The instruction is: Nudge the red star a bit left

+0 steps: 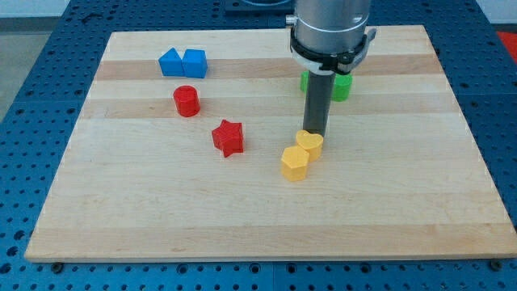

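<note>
The red star [229, 137] lies on the wooden board [161, 210], left of centre. My tip [314, 133] stands to the star's right, about a hundred pixels away, right behind a yellow heart [309, 144] and seemingly touching it. A second yellow block [295, 163], hexagon-like, sits against the heart's lower left.
A red cylinder [187, 101] stands up-left of the star. Two blue blocks [182, 63] sit together near the view's top left. A green block [341, 86] is partly hidden behind the rod near the top. Blue perforated table surrounds the board.
</note>
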Robot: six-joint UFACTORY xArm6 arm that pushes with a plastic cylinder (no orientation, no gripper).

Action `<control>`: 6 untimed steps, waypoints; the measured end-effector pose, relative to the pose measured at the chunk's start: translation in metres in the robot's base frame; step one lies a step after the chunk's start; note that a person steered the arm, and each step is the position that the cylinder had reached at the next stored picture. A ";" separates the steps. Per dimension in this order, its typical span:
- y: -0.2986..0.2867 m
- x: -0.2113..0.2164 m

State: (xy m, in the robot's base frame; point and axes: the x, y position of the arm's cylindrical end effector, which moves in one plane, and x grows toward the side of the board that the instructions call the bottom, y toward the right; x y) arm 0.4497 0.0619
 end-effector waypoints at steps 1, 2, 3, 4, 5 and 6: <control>-0.002 0.003; -0.002 0.003; -0.029 -0.010; -0.066 -0.015; -0.081 -0.010; -0.081 0.005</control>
